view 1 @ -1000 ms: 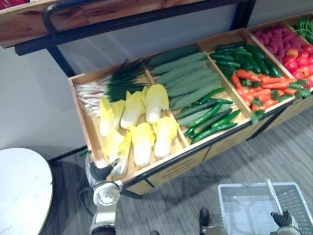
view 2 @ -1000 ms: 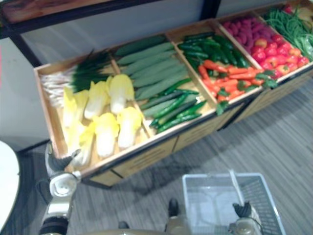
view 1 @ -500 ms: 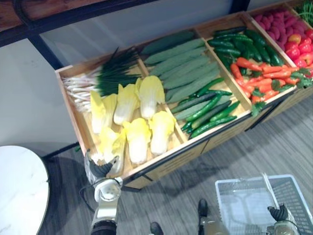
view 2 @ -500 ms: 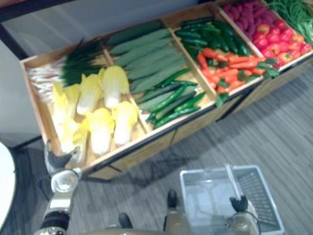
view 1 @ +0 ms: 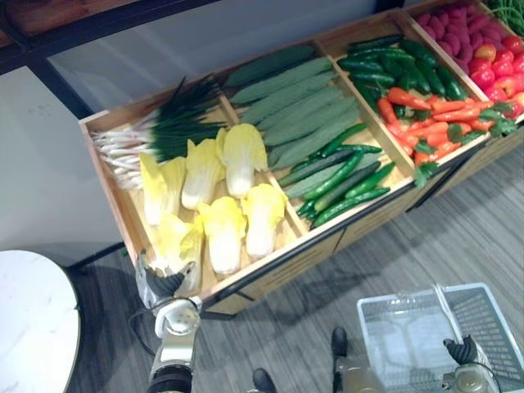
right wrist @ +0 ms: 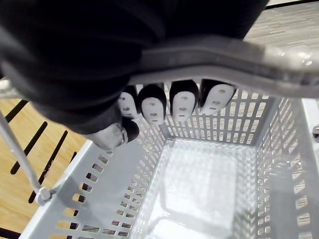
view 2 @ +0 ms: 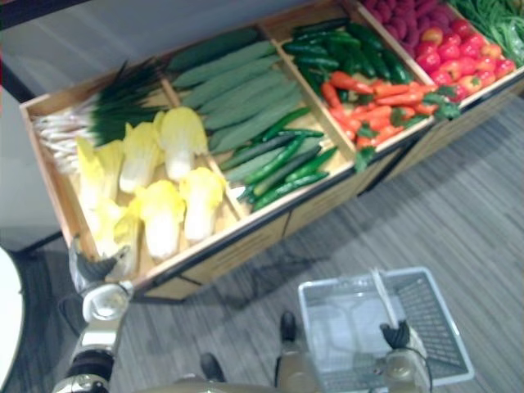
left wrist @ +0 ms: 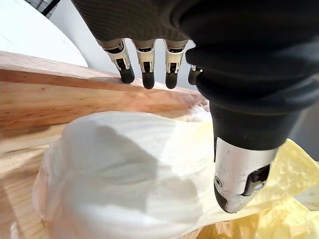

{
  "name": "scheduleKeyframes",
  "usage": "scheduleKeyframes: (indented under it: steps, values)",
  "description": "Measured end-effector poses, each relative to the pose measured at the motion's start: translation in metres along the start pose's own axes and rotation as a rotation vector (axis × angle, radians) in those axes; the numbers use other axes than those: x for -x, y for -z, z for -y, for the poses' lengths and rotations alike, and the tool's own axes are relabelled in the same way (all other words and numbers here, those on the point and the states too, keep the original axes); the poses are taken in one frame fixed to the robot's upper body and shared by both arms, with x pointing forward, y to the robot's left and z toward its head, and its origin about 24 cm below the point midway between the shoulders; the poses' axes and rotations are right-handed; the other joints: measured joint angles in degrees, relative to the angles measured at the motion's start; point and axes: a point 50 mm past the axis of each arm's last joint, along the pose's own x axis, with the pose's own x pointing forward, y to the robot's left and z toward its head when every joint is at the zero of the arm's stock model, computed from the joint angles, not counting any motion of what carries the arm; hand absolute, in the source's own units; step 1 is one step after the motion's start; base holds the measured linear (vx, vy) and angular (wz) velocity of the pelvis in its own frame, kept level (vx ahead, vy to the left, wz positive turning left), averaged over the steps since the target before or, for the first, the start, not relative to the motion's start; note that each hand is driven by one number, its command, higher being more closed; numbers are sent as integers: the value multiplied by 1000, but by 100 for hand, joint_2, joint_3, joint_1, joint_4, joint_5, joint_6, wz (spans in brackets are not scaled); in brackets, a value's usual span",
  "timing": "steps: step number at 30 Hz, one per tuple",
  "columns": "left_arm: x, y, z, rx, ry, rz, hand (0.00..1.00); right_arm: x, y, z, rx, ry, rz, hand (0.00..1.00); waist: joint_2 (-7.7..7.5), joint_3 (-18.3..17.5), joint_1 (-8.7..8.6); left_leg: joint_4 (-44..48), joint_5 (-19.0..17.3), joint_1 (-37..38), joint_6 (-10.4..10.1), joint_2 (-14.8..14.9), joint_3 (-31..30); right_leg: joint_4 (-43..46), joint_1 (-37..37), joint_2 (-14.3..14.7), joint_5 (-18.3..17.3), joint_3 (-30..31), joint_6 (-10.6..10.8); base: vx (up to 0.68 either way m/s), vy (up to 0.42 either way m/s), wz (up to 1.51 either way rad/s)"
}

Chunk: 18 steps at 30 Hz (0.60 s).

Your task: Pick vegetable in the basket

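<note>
Several yellow napa cabbages [view 1: 223,233] lie in the left compartment of a wooden crate [view 1: 112,192]. My left hand [view 1: 160,283] is at the crate's front left corner, over the nearest cabbage [left wrist: 124,174]. Its fingers [left wrist: 144,67] reach straight past the cabbage's white base toward the wooden wall, and the thumb [left wrist: 239,174] stands on the other side, so the hand is open. My right hand [view 1: 460,352] is shut on the handle [right wrist: 239,64] of a grey plastic basket [view 1: 393,296], which hangs above the floor with nothing inside.
Green onions [view 1: 155,135] lie behind the cabbages. Long green gourds [view 1: 303,106] and cucumbers [view 1: 344,176] fill the adjoining compartment, then carrots [view 1: 434,123] and red produce [view 1: 479,45] further right. A white round table [view 1: 33,327] stands at the lower left.
The whole picture has shifted, so the camera has moved. My left hand stays at the front left cabbage and my right hand keeps hold of the basket handle.
</note>
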Motion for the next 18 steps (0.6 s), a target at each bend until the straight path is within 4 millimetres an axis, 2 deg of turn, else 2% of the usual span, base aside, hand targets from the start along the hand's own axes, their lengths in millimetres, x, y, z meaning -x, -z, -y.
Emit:
scheduleKeyframes:
  steps: [18]
  values:
    - [-1, 1, 2, -99, 45, 50, 0, 1, -1, -2, 11, 9, 8, 100, -16, 10, 13, -24, -8, 43, -12, -44, 74, -184, 94, -16, 101, 53, 31, -5, -13, -1]
